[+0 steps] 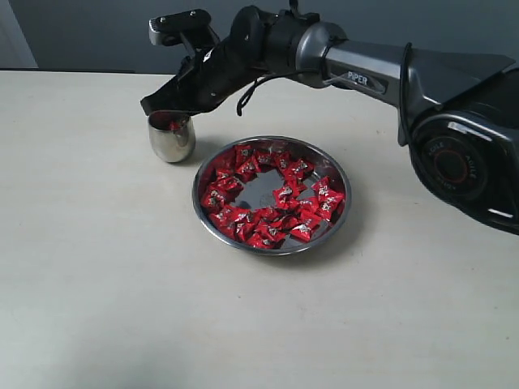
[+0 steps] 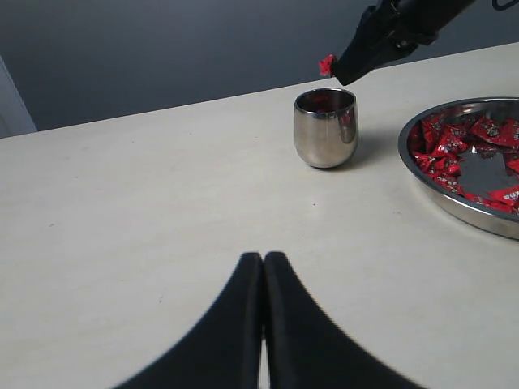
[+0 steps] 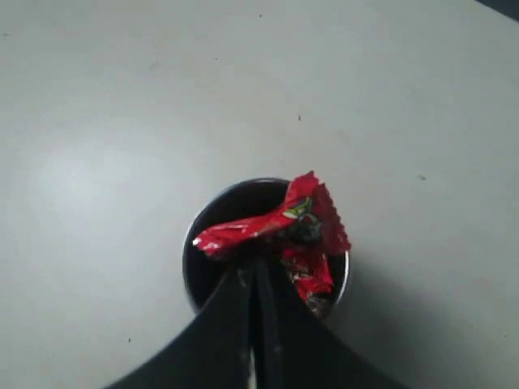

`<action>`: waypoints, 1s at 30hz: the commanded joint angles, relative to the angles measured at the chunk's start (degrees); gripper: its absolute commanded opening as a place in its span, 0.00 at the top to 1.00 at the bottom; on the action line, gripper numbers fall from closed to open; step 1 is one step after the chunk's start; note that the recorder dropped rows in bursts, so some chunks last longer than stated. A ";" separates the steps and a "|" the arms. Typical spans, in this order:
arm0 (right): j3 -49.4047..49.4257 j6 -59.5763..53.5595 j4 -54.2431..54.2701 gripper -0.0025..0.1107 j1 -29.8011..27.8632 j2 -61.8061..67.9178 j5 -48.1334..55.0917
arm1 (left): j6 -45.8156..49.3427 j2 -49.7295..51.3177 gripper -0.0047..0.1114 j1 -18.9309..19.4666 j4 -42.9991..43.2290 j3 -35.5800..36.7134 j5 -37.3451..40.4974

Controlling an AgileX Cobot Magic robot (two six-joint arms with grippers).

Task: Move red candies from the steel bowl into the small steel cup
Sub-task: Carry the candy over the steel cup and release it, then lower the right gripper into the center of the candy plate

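The steel bowl (image 1: 340, 174) sits mid-table, holding several red candies (image 1: 243, 166) in a ring around its bare centre. Left of it stands the small steel cup (image 1: 170, 139), with a red candy lying inside (image 3: 312, 275). My right gripper (image 1: 162, 109) hovers just above the cup's mouth, shut on a red candy (image 3: 276, 223) pinched at its tips. The left wrist view shows that candy (image 2: 326, 65) above the cup (image 2: 324, 130) and the bowl (image 2: 422, 174) to one side. My left gripper (image 2: 263, 258) hangs shut and empty over bare table, well away from the cup.
The pale table (image 1: 97, 267) stretches around the bowl and cup. The right arm's body (image 1: 454, 121) reaches in from the right edge over the bowl's far side. A dark wall (image 1: 81, 32) backs the table's far edge.
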 commanded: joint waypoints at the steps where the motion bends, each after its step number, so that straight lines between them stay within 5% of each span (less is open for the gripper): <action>1: -1.50 -0.78 1.57 0.98 -0.14 1.16 -1.02 | -0.31 -0.25 0.96 -0.17 -0.07 -0.06 -0.54; 3: -1.50 -0.78 1.57 0.92 -0.14 1.14 -0.74 | -0.31 -0.25 0.96 -0.17 -0.07 -0.06 -0.54; 6: -1.50 -0.57 1.91 0.65 -0.25 1.14 1.25 | -0.31 -0.25 0.96 -0.17 -0.07 -0.06 -0.54; 7: -1.50 -0.57 1.91 0.63 -0.25 1.14 1.37 | -0.31 -0.25 0.96 -0.17 -0.07 -0.06 -0.54; 11: -1.50 -0.57 -0.69 0.63 -0.25 -2.51 6.58 | -0.31 -0.25 0.96 -0.17 -0.07 -0.06 -0.54; 19: -1.40 7.48 -16.43 0.63 -0.25 -5.84 37.20 | -0.31 -0.25 0.96 -0.17 -0.07 -0.06 -0.54; 30: 3.01 13.71 -23.53 0.63 -0.25 -4.52 37.20 | -0.31 -0.25 0.96 -0.17 -0.07 -0.06 -0.54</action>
